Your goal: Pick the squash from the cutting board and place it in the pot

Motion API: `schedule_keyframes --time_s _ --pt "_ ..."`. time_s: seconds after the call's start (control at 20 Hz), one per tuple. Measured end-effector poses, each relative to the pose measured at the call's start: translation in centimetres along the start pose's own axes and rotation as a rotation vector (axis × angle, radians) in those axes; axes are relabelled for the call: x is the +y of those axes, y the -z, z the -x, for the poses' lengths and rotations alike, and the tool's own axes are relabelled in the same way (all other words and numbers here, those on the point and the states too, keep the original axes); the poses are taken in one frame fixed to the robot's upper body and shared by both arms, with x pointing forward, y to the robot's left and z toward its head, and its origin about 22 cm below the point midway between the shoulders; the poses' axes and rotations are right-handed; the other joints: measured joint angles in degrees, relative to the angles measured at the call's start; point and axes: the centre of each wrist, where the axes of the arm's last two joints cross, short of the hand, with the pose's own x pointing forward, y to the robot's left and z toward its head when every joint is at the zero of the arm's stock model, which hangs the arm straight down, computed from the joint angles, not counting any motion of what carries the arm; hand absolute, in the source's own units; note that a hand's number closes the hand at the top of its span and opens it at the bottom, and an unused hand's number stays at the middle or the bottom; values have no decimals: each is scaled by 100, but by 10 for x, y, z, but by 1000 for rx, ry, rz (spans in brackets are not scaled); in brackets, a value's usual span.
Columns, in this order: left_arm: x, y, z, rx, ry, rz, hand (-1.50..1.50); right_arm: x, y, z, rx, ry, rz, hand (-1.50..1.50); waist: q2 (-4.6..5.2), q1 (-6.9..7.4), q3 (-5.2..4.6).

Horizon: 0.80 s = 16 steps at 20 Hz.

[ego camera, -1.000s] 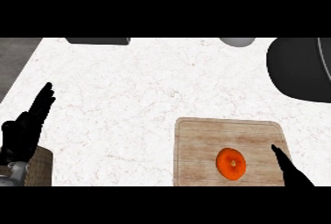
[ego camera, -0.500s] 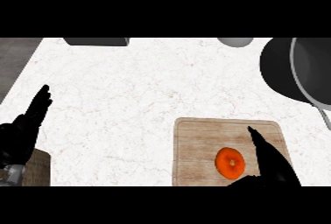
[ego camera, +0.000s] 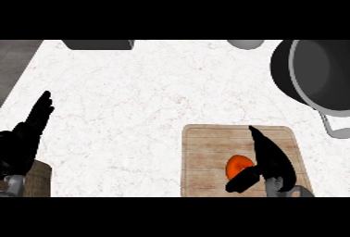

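Note:
An orange squash (ego camera: 237,164) lies on the wooden cutting board (ego camera: 205,152) at the lower right. My right hand (ego camera: 268,155) hovers over the board just right of the squash, fingers straight and pointing away, thumb (ego camera: 240,180) reaching down in front of the squash and covering part of it. The hand is open and does not hold the squash. The grey pot (ego camera: 321,74) stands at the upper right, partly cut off by the view's edge. My left hand (ego camera: 27,132) rests open at the left edge, fingers up.
A dark grey object (ego camera: 99,44) sits at the counter's far edge, and a small grey round thing (ego camera: 246,43) lies beside the pot. A brown wooden item (ego camera: 37,180) shows under my left forearm. The pot's handle (ego camera: 335,127) sticks out toward the board.
My right hand has risen from the lower edge onto the board and moved in beside the squash. The view has shifted, bringing the pot further in. The left hand stays put.

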Motion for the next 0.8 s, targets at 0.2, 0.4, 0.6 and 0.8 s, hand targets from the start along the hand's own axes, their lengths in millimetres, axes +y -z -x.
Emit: schedule_keyframes --time_s 0.2,0.4,0.6,0.8 --pt "3 -2 2 4 -5 -2 0 11 9 -3 25 -22 -20 -150 -9 -33 3" --pt "4 -7 6 7 -7 -2 0 14 16 -2 49 -37 -22 -150 -18 -59 11" --pt "4 -4 9 12 -2 -6 0 18 24 -2 65 -44 -29 -150 -17 -85 11" --pt "5 -5 9 16 0 -8 0 25 26 -5 73 -48 -43 -150 -19 -87 3"
